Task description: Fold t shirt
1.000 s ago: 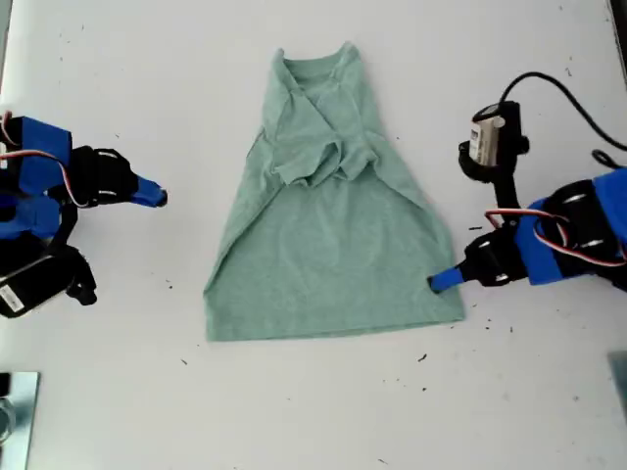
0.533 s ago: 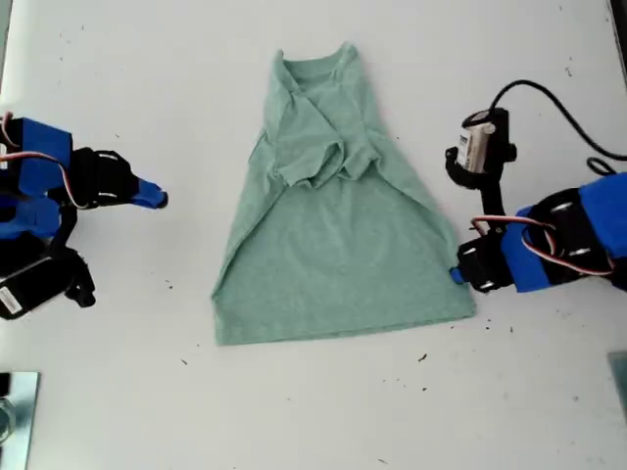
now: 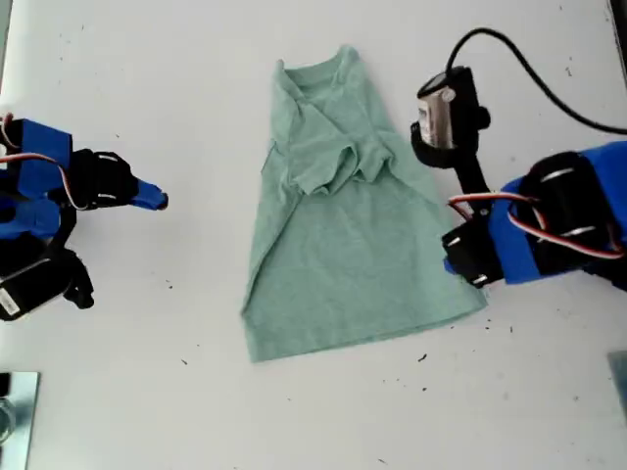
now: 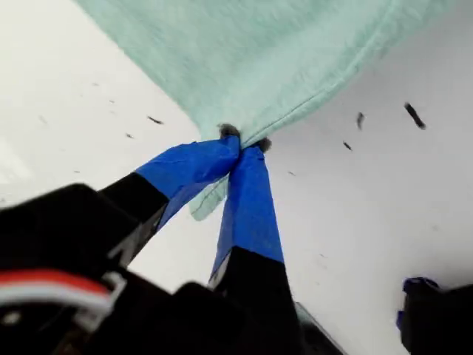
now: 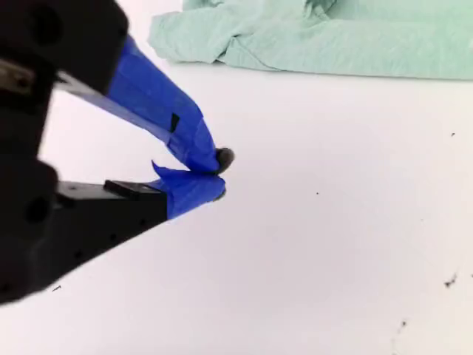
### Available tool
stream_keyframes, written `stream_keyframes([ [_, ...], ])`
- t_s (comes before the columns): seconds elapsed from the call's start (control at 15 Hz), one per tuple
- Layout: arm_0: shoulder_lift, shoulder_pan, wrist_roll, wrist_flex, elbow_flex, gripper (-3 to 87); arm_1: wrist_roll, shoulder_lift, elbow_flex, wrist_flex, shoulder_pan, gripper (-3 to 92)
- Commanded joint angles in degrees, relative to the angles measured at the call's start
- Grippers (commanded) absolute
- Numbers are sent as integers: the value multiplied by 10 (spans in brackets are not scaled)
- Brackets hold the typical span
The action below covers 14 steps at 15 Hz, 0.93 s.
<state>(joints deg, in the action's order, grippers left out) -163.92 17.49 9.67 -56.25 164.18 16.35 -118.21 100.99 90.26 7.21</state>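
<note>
Small sage-green heathered cotton t shirt (image 3: 345, 225) lay on the plain white worktop (image 3: 196, 88), roughly mid-scene in the exterior view. Ribbed crew neck toward that view's top, hem toward its bottom. Both short sleeves folded in over the chest, bunched into a rumpled lump. Body skewed, hem running at a slant, lower at the exterior view's left. No print, label or writing readable on the cloth.

My first gripper (image 4: 242, 146), blue-taped, seen along the first wrist view with jaws clamped together on the hem corner of the t shirt (image 4: 259, 52); a little flap of cloth showed below the tips between the two jaws. Fabric pulled taut up from the pinch. In the exterior view the same gripper (image 3: 453, 264) sat at the shirt's hem corner on that view's right, its blue and black arm reaching in from the right edge, a black cable looping above it.

My second gripper (image 5: 219, 176), also blue-taped, held over bare worktop, tips together on nothing. Shirt edge (image 5: 310, 41) lay well apart from it in the second wrist view. In the exterior view this gripper (image 3: 157, 200) sat at the left, clear of the cloth.

Scattered small dark specks on the worktop. No legible markings on either arm.
</note>
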Motion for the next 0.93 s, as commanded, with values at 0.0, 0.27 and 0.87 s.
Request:
stream_keyframes([
  [0.0,-7,-9,-5,4,-4,-2,18,35,-65,-36,-3,-9],
  [0.27,-7,-7,-5,4,-4,-2,4,189,-34,-241,-2,-9],
  [0.87,-9,-5,-5,5,-3,-2,36,-91,-89,-1,-9,198],
])
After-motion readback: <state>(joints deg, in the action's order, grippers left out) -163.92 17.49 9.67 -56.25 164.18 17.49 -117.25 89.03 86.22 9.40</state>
